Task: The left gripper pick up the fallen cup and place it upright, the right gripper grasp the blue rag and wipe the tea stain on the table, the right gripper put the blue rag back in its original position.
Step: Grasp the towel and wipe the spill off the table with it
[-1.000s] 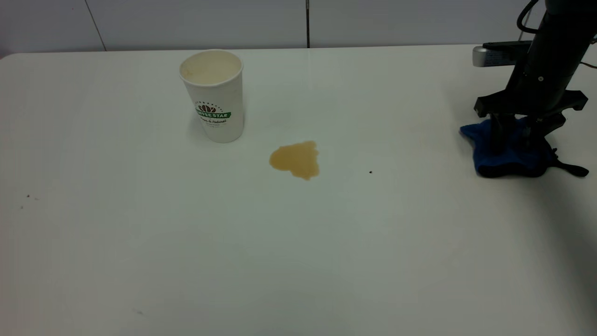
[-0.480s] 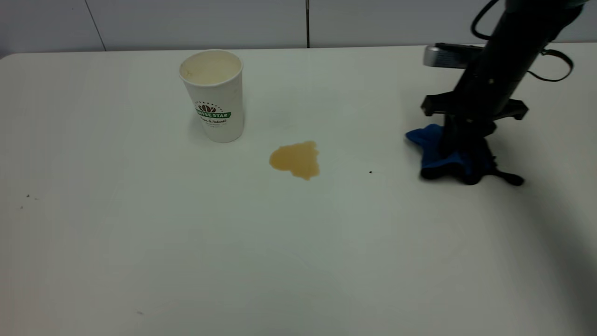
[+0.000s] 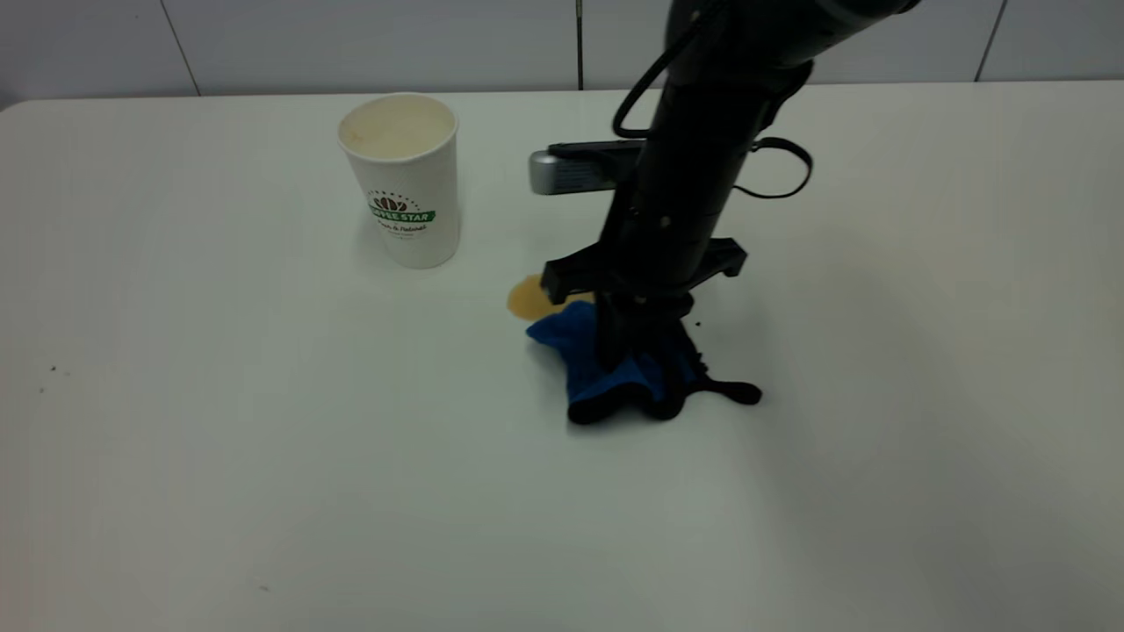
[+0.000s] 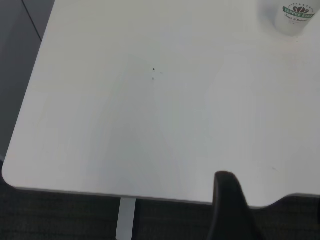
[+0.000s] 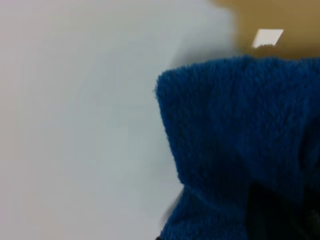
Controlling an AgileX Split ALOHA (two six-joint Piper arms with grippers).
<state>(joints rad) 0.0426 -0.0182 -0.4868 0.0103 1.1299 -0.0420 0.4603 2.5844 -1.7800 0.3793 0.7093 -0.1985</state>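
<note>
Now right gripper (image 3: pixel 634 355) clamped on rag (image 3: pixel 590 362)

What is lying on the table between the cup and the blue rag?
In the exterior view, the visible part of the tea stain lies between the cup and the blue rag, which the right gripper holds.

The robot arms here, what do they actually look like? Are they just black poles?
Mostly, yes. The right arm is a thick black tube ending in the right gripper, a black claw under a flat black crossbar. A silver-grey block juts out sideways, and a black cable loops off the arm. Of the left gripper, only one dark, angular finger shows in its own wrist view.
</note>
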